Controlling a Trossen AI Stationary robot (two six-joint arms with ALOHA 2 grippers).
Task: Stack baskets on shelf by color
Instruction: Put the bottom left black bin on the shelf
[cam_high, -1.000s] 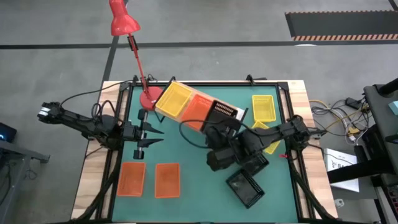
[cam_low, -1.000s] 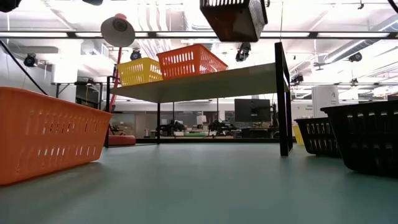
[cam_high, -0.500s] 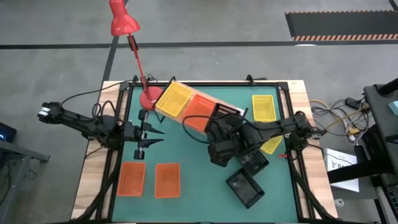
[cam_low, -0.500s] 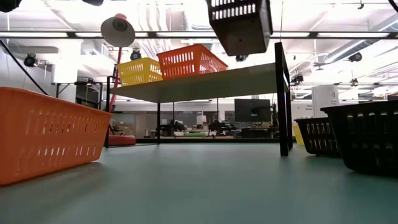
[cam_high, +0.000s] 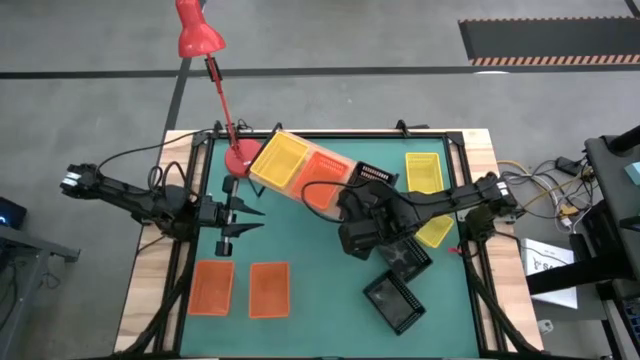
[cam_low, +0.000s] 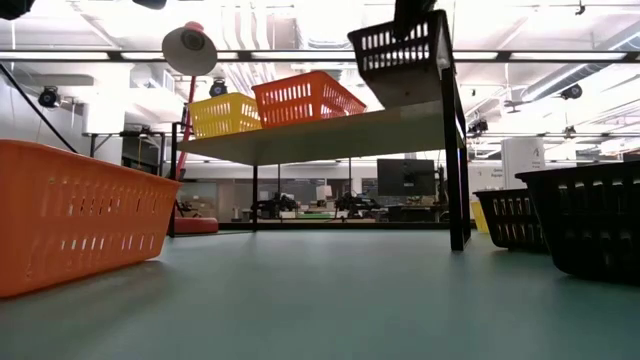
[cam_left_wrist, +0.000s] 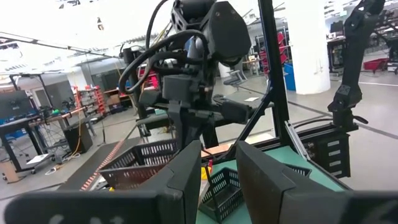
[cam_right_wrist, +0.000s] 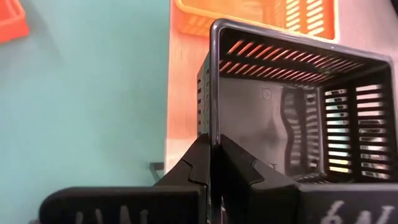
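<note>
We held the black basket (cam_right_wrist: 292, 112) by its thin rim, right end effector (cam_right_wrist: 214, 165) clamped on it above the shelf (cam_high: 372, 170)'s end; it seemed light, stiff. Left end effector (cam_high: 245, 214) waited apart.

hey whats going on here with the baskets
The right gripper is shut on the rim of a black basket, holding it above the free end of the wooden shelf. A yellow basket and an orange basket already sit side by side on the shelf. More baskets wait on the green mat. The left gripper hangs empty over the mat's left side.
</note>
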